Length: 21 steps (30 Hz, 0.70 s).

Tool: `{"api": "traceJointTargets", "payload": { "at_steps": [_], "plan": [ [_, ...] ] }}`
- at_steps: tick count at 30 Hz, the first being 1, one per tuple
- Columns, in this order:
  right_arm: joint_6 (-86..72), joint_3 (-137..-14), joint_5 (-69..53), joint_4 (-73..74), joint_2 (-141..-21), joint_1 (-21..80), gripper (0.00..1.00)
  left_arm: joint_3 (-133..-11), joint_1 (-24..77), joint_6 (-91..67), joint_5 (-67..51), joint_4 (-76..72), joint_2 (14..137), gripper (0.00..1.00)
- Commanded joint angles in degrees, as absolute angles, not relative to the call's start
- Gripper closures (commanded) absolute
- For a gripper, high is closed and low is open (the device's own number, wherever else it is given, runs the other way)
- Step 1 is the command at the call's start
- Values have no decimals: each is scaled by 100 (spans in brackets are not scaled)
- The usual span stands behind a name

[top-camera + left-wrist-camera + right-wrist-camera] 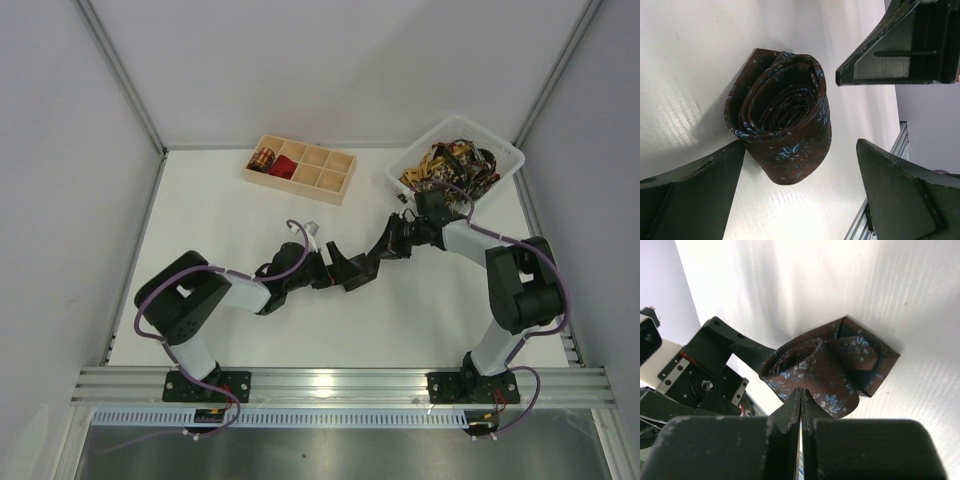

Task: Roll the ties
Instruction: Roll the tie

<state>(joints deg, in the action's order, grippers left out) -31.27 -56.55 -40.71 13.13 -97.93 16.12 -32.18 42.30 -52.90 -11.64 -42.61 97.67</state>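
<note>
A dark brown tie [782, 125] with small blue flowers lies on the white table as a tight coil, its pointed end loose on the outside. My left gripper [800, 200] is open, and its wide fingers [690, 200] stand on either side of the coil without holding it. My right gripper [801, 390] is shut, with its tips right at the edge of the same coil [825, 370]. In the top view the two grippers [352, 272] [388, 246] meet at the table's middle and cover the coil.
A pale wooden compartment tray [330, 175] at the back holds a gold-and-black coil [264, 158] and a red coil [285, 167]. A white basket [500, 150] at the back right holds a heap of patterned ties [450, 165]. A metal rail runs along the near edge.
</note>
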Motion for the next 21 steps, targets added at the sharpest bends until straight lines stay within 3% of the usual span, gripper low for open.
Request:
{"api": "traceJointTargets", "payload": {
  "at_steps": [1,21],
  "plan": [
    [-3041,-5915,-3903,1476,-9721,1451,99,-3208,4254,-5405,-1090,-4799,9870,1],
    [-3138,-5555,-3947,914,-10397,1301,100,-3216,4403,-5423,-756,-4351,9800,1]
  ]
}}
